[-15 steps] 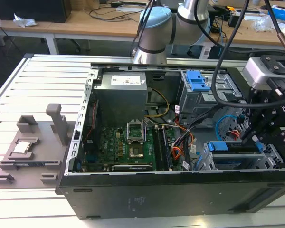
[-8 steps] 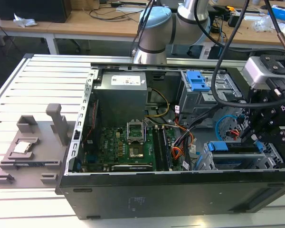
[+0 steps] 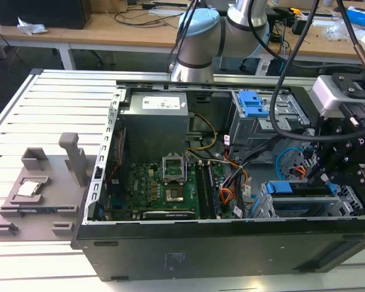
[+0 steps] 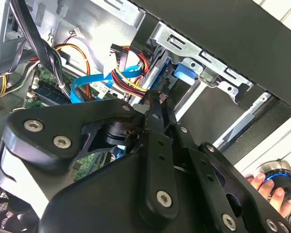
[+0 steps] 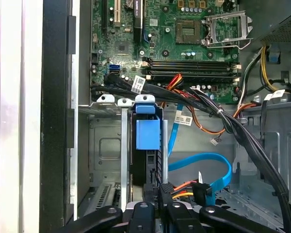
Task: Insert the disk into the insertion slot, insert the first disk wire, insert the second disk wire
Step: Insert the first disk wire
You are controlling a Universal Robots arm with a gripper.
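The hand [image 5: 159, 196] was judged pinched on the rigid black plug [image 5: 167, 187] of a limp disk wire [image 5: 183, 184], best gripped by that plug, with the disk [image 5: 148, 133] seated in the insertion slot [image 5: 106, 145] just beyond its fingertips.

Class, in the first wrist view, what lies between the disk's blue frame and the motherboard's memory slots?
A bundle of black cables with white tags crosses that stretch, between the disk's blue frame and the memory slots, in the first wrist view.
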